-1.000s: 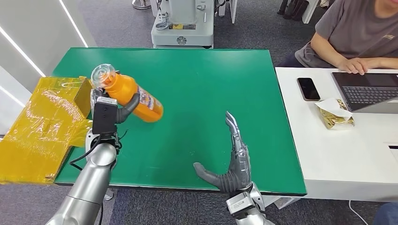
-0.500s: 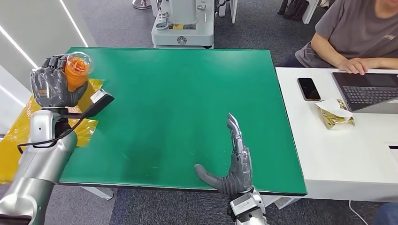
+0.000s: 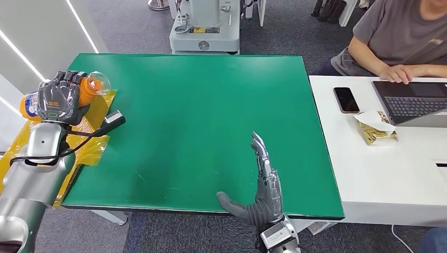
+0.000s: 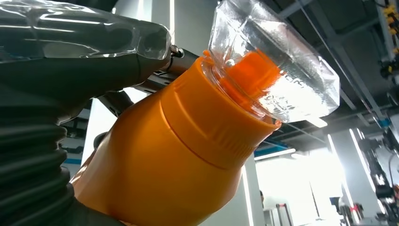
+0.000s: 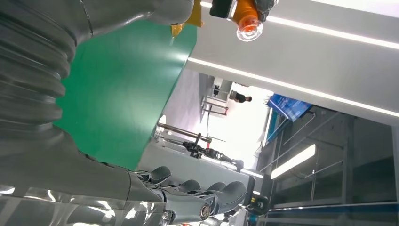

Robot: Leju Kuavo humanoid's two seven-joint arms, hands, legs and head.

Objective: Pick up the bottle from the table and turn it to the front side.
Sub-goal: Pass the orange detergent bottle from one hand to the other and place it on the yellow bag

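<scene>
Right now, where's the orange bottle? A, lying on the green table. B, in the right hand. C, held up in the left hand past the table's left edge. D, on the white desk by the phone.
C: the left hand grips the orange bottle, its fingers wrapped around it, above the yellow bag.

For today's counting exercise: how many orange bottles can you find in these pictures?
1. The bottle is held off the table in the robot's left hand, over the green table's left edge, its clear cap pointing toward the table. Nothing suggests another is hidden.
</scene>
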